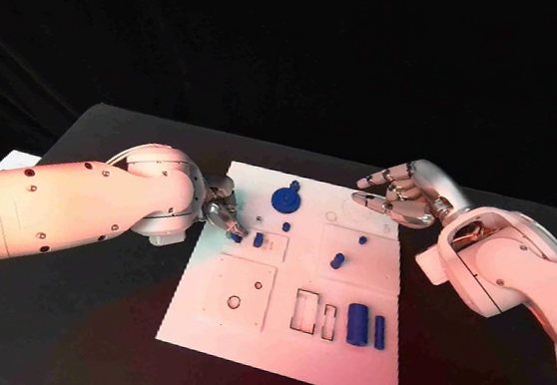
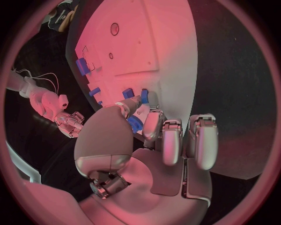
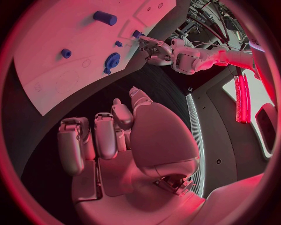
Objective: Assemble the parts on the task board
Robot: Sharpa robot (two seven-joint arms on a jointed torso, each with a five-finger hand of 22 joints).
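Note:
The white task board (image 1: 337,360) lies mid-table. My left hand (image 1: 222,206) is at the board's left edge, where thumb and a finger pinch a small blue part (image 2: 135,123) just over the surface. In the left wrist view my left hand (image 2: 149,140) has its other fingers curled in. My right hand (image 1: 402,196) hovers over the board's far right corner, fingers loosely bent and apart, holding nothing. A round blue part (image 1: 287,197) lies near the far edge. Small blue parts (image 1: 337,260) stand in the board's middle, and two blue cylinders (image 1: 358,324) lie at the near right.
The black table (image 1: 81,320) surrounds the board. Rectangular recesses (image 1: 306,311) and a square panel with a small hole (image 1: 235,301) mark the board's near half. In the right wrist view, the round part (image 3: 111,61) and a cylinder (image 3: 105,18) lie on the board (image 3: 53,28).

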